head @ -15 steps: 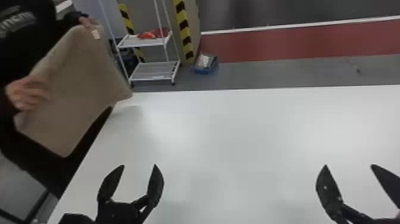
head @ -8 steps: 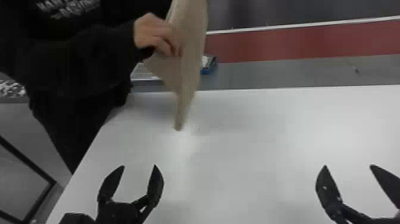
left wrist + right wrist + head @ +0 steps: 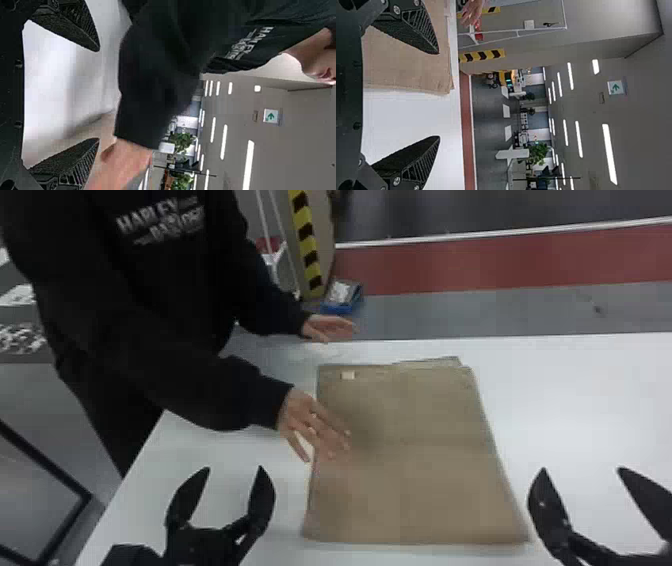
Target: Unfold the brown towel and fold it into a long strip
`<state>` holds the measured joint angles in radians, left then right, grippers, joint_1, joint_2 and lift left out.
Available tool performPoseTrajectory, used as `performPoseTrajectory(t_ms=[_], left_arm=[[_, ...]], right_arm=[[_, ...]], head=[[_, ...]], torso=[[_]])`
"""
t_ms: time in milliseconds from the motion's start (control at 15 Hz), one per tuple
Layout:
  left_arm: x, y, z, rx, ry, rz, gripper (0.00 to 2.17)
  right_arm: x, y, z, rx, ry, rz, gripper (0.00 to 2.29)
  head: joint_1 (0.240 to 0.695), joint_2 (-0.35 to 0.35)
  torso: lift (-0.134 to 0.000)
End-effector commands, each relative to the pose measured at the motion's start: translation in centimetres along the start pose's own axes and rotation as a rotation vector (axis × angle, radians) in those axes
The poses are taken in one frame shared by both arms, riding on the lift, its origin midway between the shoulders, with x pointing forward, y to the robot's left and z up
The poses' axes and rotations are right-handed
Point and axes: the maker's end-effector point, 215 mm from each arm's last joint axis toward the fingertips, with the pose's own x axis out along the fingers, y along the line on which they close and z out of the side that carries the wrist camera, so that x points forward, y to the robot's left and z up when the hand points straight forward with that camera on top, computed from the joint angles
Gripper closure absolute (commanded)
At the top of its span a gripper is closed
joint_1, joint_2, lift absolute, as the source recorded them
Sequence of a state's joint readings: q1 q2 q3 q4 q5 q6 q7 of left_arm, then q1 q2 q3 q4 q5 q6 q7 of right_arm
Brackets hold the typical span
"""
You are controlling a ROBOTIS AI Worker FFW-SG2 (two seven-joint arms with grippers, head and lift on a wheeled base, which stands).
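Note:
The brown towel (image 3: 415, 470) lies flat and folded on the white table, a small pale tag at its far left corner. A person's hand (image 3: 315, 425) rests over its left edge. My left gripper (image 3: 232, 485) stands open to the left of the towel, apart from it. Just beyond the near right corner, my right gripper (image 3: 582, 485) is open too. In the left wrist view, nothing is held by the left gripper (image 3: 97, 95). The right wrist view has the towel (image 3: 407, 59) beside the right gripper (image 3: 440, 95), one finger over it.
The white table (image 3: 575, 390) extends to the right of the towel. The person's dark sleeve (image 3: 220, 390) reaches across the table's left part, with the other hand (image 3: 327, 327) near the far edge. A blue box (image 3: 341, 297) sits on the floor beyond.
The person has brought the towel from the left and laid it on the table between my grippers; one hand has come off it. Both my arms have kept still.

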<state>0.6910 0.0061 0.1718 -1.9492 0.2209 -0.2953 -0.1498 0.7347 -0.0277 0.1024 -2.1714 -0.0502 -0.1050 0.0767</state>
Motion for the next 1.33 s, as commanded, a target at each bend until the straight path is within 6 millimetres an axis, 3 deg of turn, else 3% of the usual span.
performPoseTrajectory(t_ms=[0, 533, 667, 1000, 1267], left_arm=[[0.1, 0.0, -0.1, 0.001, 0.001, -0.001, 0.07], [0.1, 0.0, -0.2, 0.001, 0.003, 0.000, 0.07], [0.1, -0.1, -0.2, 0.001, 0.004, -0.004, 0.07], [0.7, -0.3, -0.4, 0.002, 0.015, -0.016, 0.07], [1.3, -0.7, -0.6, 0.006, 0.024, -0.032, 0.07]], right_arm=[[0.0, -0.1, -0.2, 0.000, 0.002, -0.001, 0.13], [0.1, -0.2, -0.4, -0.001, 0.006, -0.002, 0.13], [0.5, -0.6, -1.2, -0.004, 0.028, -0.009, 0.13], [3.2, -1.3, -5.2, -0.005, 0.124, -0.011, 0.13], [7.9, -2.4, -7.5, -0.012, 0.207, -0.011, 0.13]], head=[[0.695, 0.222], [0.695, 0.220], [0.695, 0.220], [0.695, 0.208], [0.695, 0.198]], torso=[[-0.126], [-0.126], [-0.126], [-0.126], [-0.126]])
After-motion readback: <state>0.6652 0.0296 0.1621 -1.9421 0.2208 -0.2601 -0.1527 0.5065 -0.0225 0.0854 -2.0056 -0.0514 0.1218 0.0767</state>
